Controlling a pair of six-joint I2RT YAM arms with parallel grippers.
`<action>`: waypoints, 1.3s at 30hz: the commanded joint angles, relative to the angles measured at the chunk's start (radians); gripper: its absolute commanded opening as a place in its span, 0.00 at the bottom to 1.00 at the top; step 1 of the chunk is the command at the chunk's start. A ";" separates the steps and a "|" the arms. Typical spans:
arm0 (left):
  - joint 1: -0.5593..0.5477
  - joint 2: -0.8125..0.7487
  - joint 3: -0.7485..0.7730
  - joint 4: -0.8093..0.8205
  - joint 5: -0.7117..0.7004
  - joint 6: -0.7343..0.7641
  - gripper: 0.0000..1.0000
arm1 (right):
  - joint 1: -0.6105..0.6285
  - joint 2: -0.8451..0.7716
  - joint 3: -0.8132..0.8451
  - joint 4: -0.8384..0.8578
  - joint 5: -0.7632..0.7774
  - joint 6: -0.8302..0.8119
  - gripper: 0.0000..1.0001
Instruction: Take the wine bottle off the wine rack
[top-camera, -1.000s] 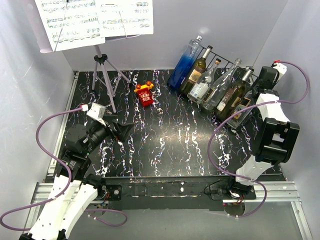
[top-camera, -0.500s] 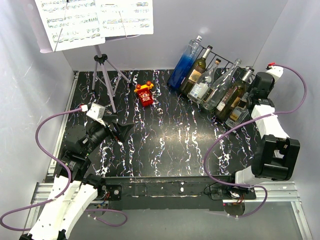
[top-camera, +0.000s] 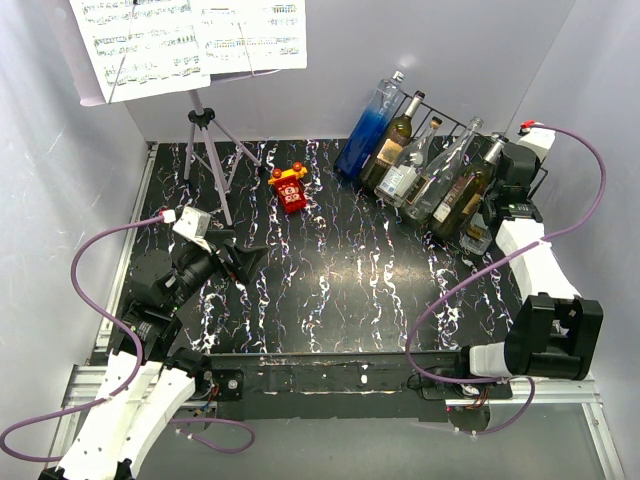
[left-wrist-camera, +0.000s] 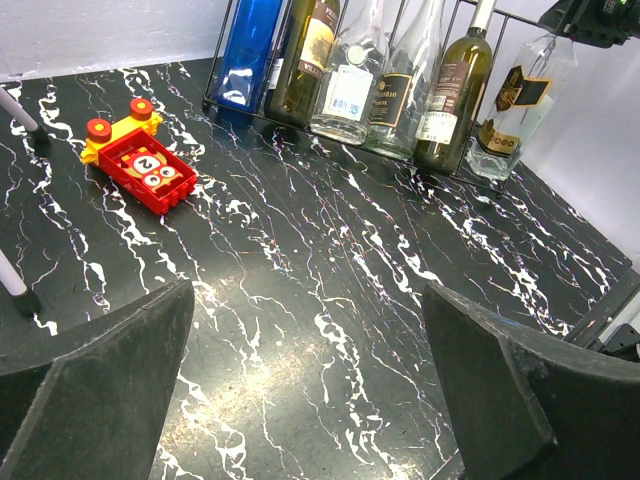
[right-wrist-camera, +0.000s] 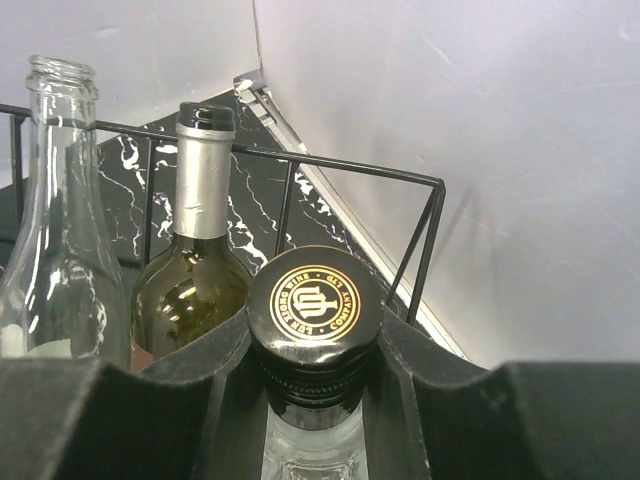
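Note:
The wine rack (top-camera: 442, 122), a black wire frame, stands at the back right and holds several leaning bottles. My right gripper (top-camera: 499, 193) is shut on the black gold-printed cap (right-wrist-camera: 312, 298) of a clear wine bottle (top-camera: 477, 233) at the rack's right end. In the right wrist view the gripper (right-wrist-camera: 312, 345) has a finger pressed on each side of the cap, with the rack's wire (right-wrist-camera: 350, 166) behind. The bottle (left-wrist-camera: 520, 100) also shows in the left wrist view, leaning beside the rack (left-wrist-camera: 300, 122). My left gripper (top-camera: 246, 258) is open and empty over the table's left, shown wide apart in its own view (left-wrist-camera: 308, 330).
A blue bottle (top-camera: 368, 128), a dark green bottle (right-wrist-camera: 195, 280) and a clear bottle (right-wrist-camera: 55, 250) sit in the rack. A red and yellow toy (top-camera: 289, 187) lies toward the table's back left. A tripod music stand (top-camera: 205, 125) with sheet music stands back left. Grey walls close off the sides.
My right wrist has moved back and left toward the rack's right end, still on the clear bottle's cap; the bottle stands a little steeper. The left arm has not moved.

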 joint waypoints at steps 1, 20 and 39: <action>-0.002 -0.002 0.000 -0.009 -0.010 0.015 0.98 | 0.024 -0.091 0.003 0.152 0.071 -0.065 0.01; -0.002 -0.044 -0.002 -0.032 -0.124 0.021 0.98 | 0.251 -0.293 -0.036 0.100 -0.253 -0.065 0.01; -0.002 -0.252 -0.022 -0.091 -0.639 -0.022 0.98 | 0.860 0.170 0.257 0.364 -0.683 -0.119 0.01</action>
